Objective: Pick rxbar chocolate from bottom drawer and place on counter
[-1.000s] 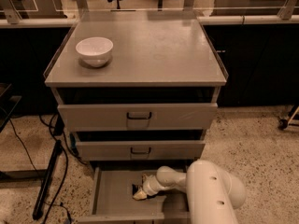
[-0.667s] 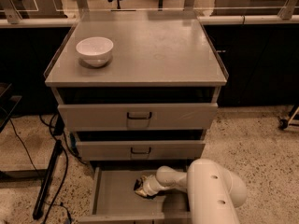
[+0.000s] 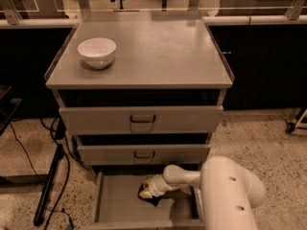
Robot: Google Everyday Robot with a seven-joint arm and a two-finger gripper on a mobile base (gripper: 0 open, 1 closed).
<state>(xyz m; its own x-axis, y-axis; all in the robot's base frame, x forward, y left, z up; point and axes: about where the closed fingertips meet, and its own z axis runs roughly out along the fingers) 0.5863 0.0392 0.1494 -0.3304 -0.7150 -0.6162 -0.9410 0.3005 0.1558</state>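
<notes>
Grey bottom drawer (image 3: 117, 202) is open, gripper (image 3: 147, 188) at black rxbar chocolate (image 3: 149, 198) near its back edge, hold and lift cannot be told; grasp or lift step, bar is to go up to the tabletop (image 3: 163, 51).

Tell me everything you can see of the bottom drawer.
The bottom drawer is the lowest of three grey metal drawers and the only one pulled far out toward the camera. Inside it is a wide, shallow grey tray with low side walls and a flat floor. The gripper reaches in from the right to a small dark wrapper, the rxbar chocolate; whether it holds the bar, and whether the bar is off the floor, cannot be told.
</notes>
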